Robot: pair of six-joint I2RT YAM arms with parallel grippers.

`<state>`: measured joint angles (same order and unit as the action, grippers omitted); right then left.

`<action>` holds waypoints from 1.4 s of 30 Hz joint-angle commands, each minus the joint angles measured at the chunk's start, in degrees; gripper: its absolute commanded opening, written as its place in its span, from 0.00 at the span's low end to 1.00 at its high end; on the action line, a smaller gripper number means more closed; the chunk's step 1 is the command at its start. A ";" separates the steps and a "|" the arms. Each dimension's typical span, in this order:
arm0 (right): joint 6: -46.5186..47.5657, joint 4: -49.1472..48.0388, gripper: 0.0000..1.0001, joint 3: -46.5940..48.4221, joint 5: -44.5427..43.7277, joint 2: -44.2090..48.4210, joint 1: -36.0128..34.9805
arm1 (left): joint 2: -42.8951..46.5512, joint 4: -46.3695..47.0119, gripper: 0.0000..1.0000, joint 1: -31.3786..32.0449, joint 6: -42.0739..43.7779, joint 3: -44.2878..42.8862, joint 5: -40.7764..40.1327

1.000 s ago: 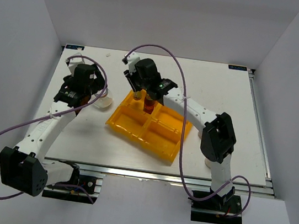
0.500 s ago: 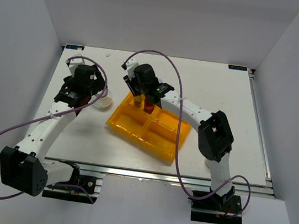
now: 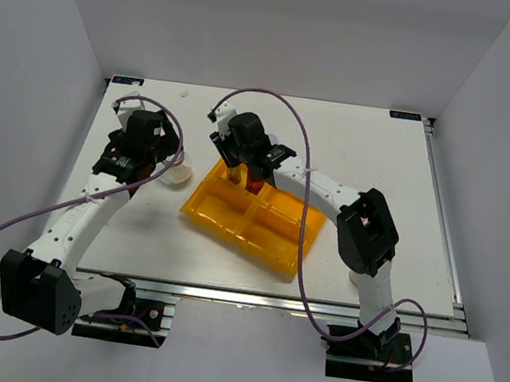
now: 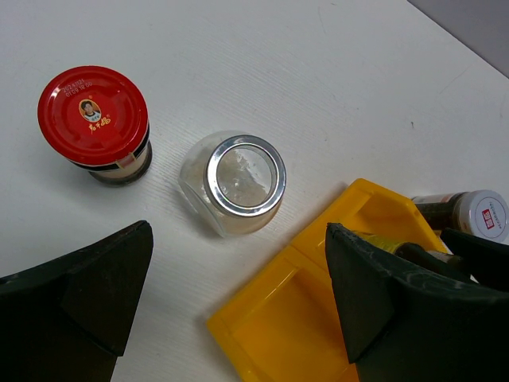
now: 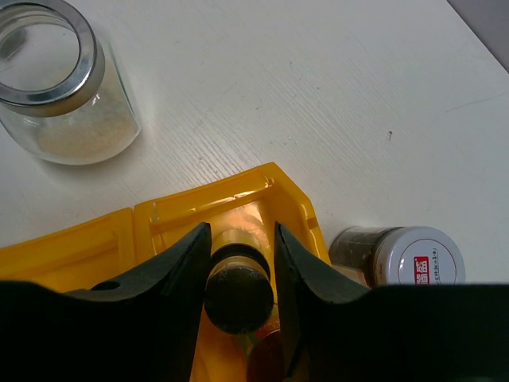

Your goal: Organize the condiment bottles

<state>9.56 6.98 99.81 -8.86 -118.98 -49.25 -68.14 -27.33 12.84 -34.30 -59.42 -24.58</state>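
One dark-capped bottle [image 5: 237, 296] sits pinched in the right tool [image 5: 238, 243].

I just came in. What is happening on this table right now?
A robot is sorting condiments. The right gripper is closed on a slim dark-capped bottle that stands in a corner compartment of the yellow tray. The left gripper is open above a silver-rimmed glass jar and a red-capped jar. Both stand on the table beside the tray, and it touches neither.

bright even overhead light, soft faint shadows, mild glare, sharp focus
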 commanded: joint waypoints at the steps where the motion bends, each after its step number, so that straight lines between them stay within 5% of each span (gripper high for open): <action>1: -0.16 -4.00 0.45 -0.58 -1.07 3.49 -0.23 | 0.99 0.70 0.98 -0.27 0.29 -0.08 0.06; 8: -0.60 -3.91 0.63 -0.93 -0.37 4.72 -0.23 | 0.99 0.61 0.98 -0.27 0.20 -0.26 0.41; 19: -0.33 -3.82 0.74 2.40 4.29 7.88 -0.32 | 0.03 -2.72 0.98 -0.27 -2.25 -2.45 -1.34; 24: -1.04 -4.87 0.89 1.45 6.14 11.39 -0.40 | -2.52 -8.07 0.98 -1.59 -5.24 -5.26 -4.69; 34: -2.61 -11.37 0.89 -18.84 -9.75 31.58 -0.14 | -10.25 -9.05 0.98 -14.84 -5.42 -7.99 1.98; 42: -8.59 -12.96 0.89 -37.21 -17.77 44.88 4.25 | -17.72 -8.88 0.98 -17.32 -4.28 -11.86 3.66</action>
<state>4.25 -3.57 66.00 -21.89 -76.75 -46.74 -85.30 -35.99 -4.54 -39.22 -68.25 -21.80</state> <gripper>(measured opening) 0.894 0.982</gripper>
